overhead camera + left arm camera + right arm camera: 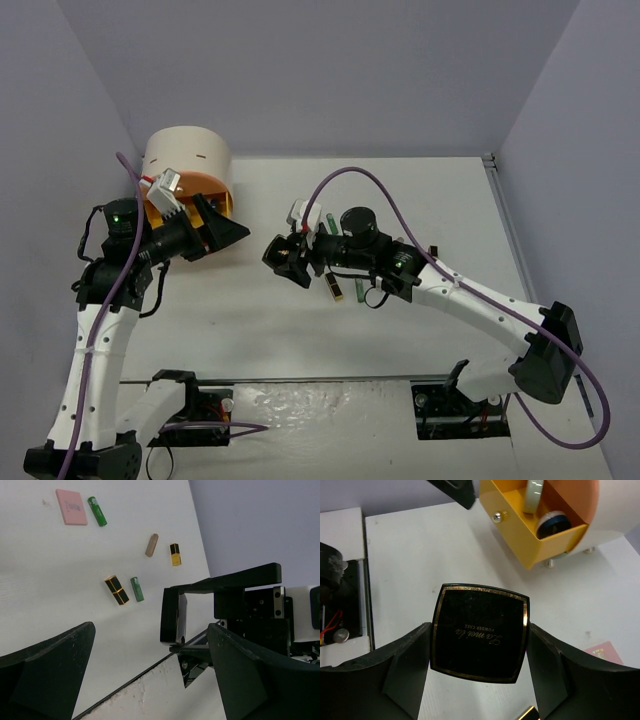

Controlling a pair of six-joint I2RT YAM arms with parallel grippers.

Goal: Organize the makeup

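Right wrist view: the right gripper (pixel 479 652) pinches the black square compact (pixel 479 630) by its side edges, and the open yellow drawer (pixel 517 537) lies toward the upper right. The left gripper (pixel 224 228) hangs spread wide and empty beside that drawer.

sq compact (pixel 479 632): black, gold trim + gold script
drawer (pixel 515 530): yellow
flat square (pixel 71 507), upper left: pink
tube (pixel 97 511) next to it: green
drum box (pixel 188 155): cream

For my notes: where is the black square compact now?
Right wrist view: the black square compact is held in the right gripper, near the open yellow drawer.
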